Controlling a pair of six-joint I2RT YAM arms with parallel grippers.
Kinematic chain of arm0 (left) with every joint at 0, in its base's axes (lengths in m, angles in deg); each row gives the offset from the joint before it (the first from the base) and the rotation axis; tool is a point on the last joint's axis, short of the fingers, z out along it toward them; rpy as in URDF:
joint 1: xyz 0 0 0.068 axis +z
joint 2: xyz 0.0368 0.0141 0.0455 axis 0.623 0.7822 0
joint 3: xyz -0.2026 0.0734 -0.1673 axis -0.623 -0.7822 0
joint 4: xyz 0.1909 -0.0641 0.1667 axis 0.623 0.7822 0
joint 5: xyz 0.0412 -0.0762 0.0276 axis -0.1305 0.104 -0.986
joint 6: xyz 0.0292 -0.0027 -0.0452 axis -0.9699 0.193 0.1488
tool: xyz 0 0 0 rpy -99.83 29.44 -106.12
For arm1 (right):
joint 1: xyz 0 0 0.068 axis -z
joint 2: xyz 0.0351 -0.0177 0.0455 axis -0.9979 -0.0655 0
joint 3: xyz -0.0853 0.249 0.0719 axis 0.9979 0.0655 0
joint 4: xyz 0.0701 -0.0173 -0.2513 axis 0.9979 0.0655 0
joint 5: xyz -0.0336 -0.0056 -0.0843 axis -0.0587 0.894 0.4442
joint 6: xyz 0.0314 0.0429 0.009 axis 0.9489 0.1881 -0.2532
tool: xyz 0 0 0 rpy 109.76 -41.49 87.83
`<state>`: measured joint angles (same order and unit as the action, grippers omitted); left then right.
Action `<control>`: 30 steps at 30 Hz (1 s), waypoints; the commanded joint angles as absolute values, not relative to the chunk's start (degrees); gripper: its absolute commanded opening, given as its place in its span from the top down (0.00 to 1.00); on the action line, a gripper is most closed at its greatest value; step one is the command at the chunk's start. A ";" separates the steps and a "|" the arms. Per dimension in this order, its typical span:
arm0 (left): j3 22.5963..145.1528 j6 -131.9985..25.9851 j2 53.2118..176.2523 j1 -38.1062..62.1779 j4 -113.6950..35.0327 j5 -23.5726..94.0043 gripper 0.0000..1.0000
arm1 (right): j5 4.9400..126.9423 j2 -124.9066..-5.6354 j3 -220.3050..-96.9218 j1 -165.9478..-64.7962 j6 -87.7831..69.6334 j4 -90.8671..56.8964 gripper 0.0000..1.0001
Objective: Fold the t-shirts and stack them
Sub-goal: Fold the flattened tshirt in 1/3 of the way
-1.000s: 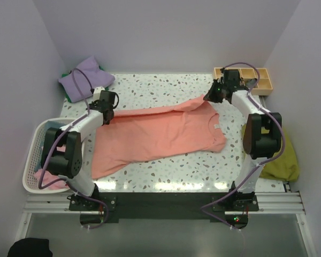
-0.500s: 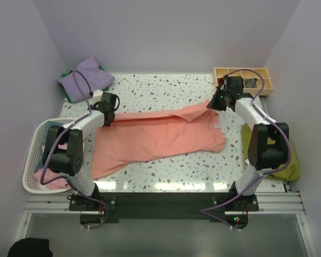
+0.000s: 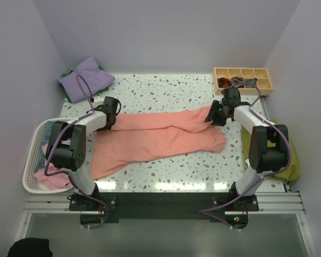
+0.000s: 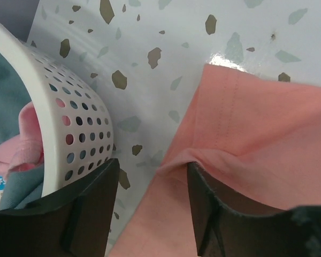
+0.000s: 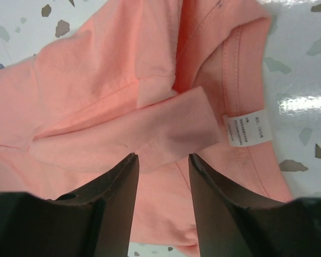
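A large salmon-pink t-shirt (image 3: 166, 136) lies across the table, its far edge folded over toward the near side. My left gripper (image 3: 111, 114) hangs over the shirt's left end with its jaws open; in the left wrist view the left gripper (image 4: 152, 176) straddles a raised fold of the shirt (image 4: 257, 123) without pinching it. Over the collar end my right gripper (image 3: 212, 114) is open too; in the right wrist view the right gripper (image 5: 163, 160) stands just above a folded sleeve of the shirt (image 5: 96, 80), beside the white label (image 5: 249, 128). A lavender t-shirt (image 3: 88, 75) lies on a green one (image 3: 68, 98) at the back left.
A white perforated basket (image 3: 31, 152) at the left edge holds pink (image 3: 51, 179) and blue-green shirts; the basket's wall (image 4: 69, 107) is close to my left finger. A wooden compartment tray (image 3: 246, 75) stands at the back right. An olive-yellow cloth (image 3: 283, 155) lies off the right edge.
Both arms carried the shirt's far edge toward the near side, laying it over the body. Both grippers, shut on the cloth before, have opened and let go.
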<state>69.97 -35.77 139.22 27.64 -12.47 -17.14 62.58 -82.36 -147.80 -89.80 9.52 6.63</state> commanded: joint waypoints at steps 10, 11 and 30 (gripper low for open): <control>74.20 -36.63 132.49 26.50 -16.73 -9.28 0.36 | 60.14 -79.80 -154.87 -90.81 9.68 0.18 0.48; 73.76 -38.12 132.40 26.32 -18.66 -6.73 0.36 | 59.96 -81.47 -156.27 -91.16 10.21 -0.35 0.48; 68.84 -35.68 145.41 28.60 -26.94 5.76 0.38 | 81.37 -98.36 -162.96 -91.34 10.13 7.11 0.57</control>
